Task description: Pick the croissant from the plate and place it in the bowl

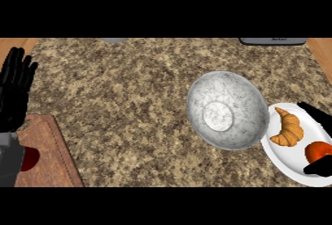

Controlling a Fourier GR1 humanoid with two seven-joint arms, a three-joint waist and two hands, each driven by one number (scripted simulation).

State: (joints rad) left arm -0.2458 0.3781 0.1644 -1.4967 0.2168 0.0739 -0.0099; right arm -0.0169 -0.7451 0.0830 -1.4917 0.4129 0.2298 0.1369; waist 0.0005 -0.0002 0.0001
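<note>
The croissant point(288, 128) lies on the white plate point(283, 159), golden and curved, just right of the marbled grey bowl point(227, 110), which is the landmark here. The plate tucks in at the bowl's right side, its rim overlapped by the bowl's edge. Beside the croissant, further from the bowl on the same plate, sits a round orange-red fruit point(318, 150).

The right hand point(320, 167) is at the plate, right of the bowl: one dark finger shows above the croissant near the plate's upper rim, another dark part lies over the plate's lower right by the fruit. Its fingers look spread around the plate's contents, touching neither croissant nor bowl as far as can be seen.

Far left of the bowl, the left hand point(16, 90) stands with fingers point(16, 66) straight and upward, holding nothing. Below it lies a wooden cutting board point(48, 154) with a red item point(28, 159) partly hidden by the forearm. The speckled granite bench point(130, 96) carries everything.
</note>
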